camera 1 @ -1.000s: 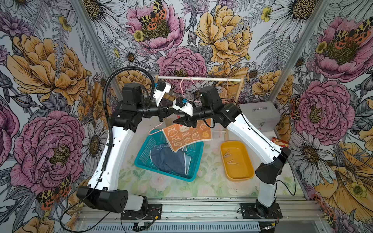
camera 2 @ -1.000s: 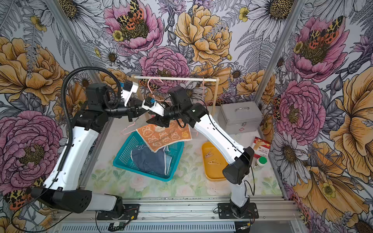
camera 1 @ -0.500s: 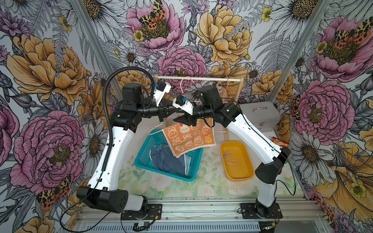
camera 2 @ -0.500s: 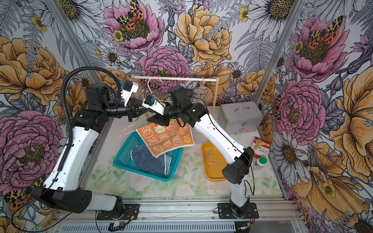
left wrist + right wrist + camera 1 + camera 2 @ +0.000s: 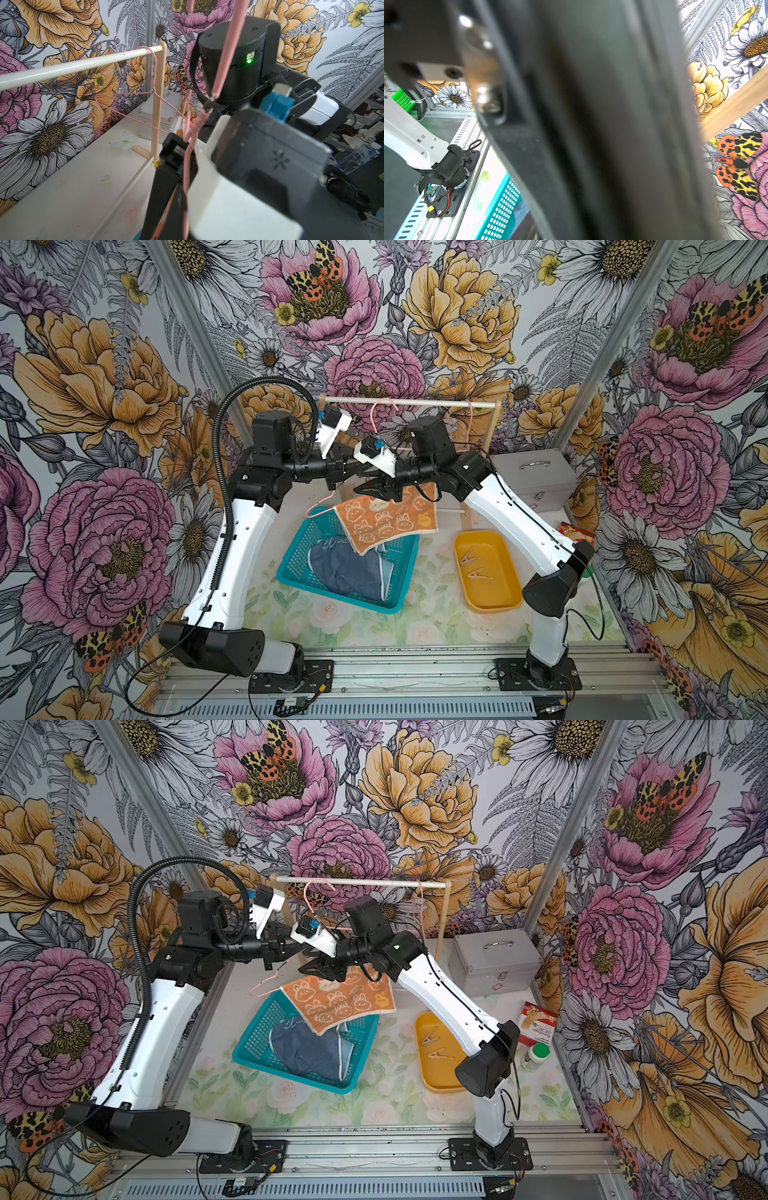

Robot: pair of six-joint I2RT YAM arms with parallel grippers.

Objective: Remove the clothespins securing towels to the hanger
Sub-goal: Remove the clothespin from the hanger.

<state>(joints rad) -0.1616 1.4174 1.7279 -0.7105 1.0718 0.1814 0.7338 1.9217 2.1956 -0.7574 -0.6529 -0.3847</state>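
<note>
My left gripper (image 5: 348,466) is shut on the pink wire hanger (image 5: 199,124), held away from the rail. An orange bunny towel (image 5: 386,522) hangs from the hanger, sagging over the teal basket (image 5: 299,556). My right gripper (image 5: 371,490) sits at the towel's top edge. Its jaws look partly apart, and what lies between them is hidden. Any clothespin on the hanger is hidden. Two wooden clothespins (image 5: 468,560) (image 5: 478,573) lie in the yellow tray (image 5: 511,568). The blue towel (image 5: 345,568) lies crumpled in the basket. A dark blurred body blocks most of the right wrist view.
A wooden rack with a white rail (image 5: 415,402) stands at the back, with a second pink hanger (image 5: 469,423) on its right end. A grey metal case (image 5: 534,475) sits at the back right. A red box (image 5: 538,1027) and a green-capped bottle (image 5: 536,1054) stand by the right wall.
The orange towel hangs at nearly the same tilt and width as before. Both arms have barely shifted.
</note>
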